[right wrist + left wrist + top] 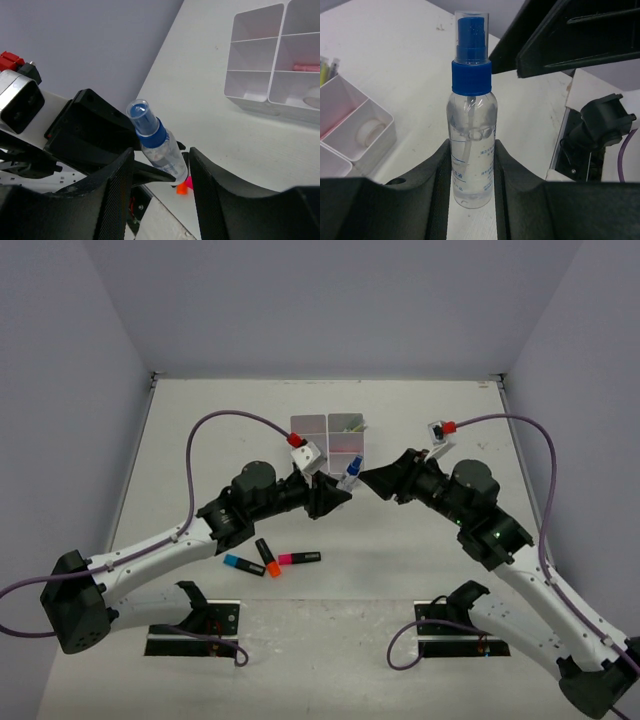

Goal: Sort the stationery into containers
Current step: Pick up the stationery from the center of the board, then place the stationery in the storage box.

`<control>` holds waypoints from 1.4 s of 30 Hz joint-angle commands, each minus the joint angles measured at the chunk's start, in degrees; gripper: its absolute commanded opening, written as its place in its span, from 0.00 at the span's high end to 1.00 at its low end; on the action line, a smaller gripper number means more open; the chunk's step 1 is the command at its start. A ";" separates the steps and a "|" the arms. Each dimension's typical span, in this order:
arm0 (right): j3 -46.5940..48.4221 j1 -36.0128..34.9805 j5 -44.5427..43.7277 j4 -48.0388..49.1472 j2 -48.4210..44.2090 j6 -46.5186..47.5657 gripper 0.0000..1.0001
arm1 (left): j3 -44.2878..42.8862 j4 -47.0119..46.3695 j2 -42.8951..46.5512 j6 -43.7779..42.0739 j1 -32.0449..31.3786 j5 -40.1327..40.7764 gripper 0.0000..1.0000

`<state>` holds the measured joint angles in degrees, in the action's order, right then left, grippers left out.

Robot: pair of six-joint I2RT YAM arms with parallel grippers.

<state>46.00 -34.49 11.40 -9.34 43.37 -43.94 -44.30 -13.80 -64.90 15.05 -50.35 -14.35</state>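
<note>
Left hand (471,167) pinched the blue-capped spray bottle (471,115) at frame centre, just below the tray (272,70). The right hand (161,172) straddled it, spread. A red pen and tape ring (370,132) sat sorted, while three highlighters (272,562) lay unsorted on the bench (200,430), lower centre.

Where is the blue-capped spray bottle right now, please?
The spray bottle is mid-table in the top view, clamped in the left gripper beside the white tray, with the right gripper around it.

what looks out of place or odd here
Nothing spilled or damaged. The oddity is a clear spray bottle with a blue top, held in the left gripper, hardly stationery. Three highlighters lie loose outside the tray.
</note>
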 commanded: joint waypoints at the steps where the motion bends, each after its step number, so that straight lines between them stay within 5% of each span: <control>1: 2.71 -0.67 6.09 5.70 3.63 0.68 0.50 | -0.93 -5.27 -0.19 2.33 -0.19 -2.42 1.00; 10: 6.05 -1.93 5.43 5.40 10.03 3.79 0.59 | -1.88 -4.48 -0.79 2.61 -0.19 -6.46 1.00; 12: 6.89 -2.38 5.00 4.82 10.89 4.79 0.67 | -2.18 -4.24 -0.92 2.45 -0.28 -6.59 1.00; 16: 7.11 -2.78 4.15 4.51 11.82 6.42 1.00 | -3.22 -2.34 -1.54 1.68 -0.19 -6.05 1.00; 17: 6.77 -2.78 3.74 4.53 11.77 6.79 1.00 | -3.44 -1.83 -1.71 1.52 -0.19 -5.28 0.98; 22: 5.29 -2.73 -0.69 6.01 11.43 8.22 1.00 | -4.26 2.07 -1.23 0.90 -0.19 1.09 0.48; 24: 5.33 -2.69 -2.36 7.06 12.00 8.61 1.00 | -4.31 3.81 -0.75 0.76 -0.27 4.10 0.00; 29: 10.06 -2.62 -9.72 8.34 17.26 12.85 1.00 | -8.25 23.16 1.67 0.39 -0.28 21.20 0.00; 36: 21.76 -2.61 -18.33 13.92 32.07 20.66 1.00 | -14.59 56.24 8.77 14.20 -0.10 59.87 0.00; 42: 24.86 -2.69 -21.91 26.31 44.89 25.59 1.00 | -13.97 66.88 14.01 19.75 -0.10 68.06 0.00</control>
<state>68.44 -37.08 -5.61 5.72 82.10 -23.68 -57.98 40.88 -54.27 28.69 -50.59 41.12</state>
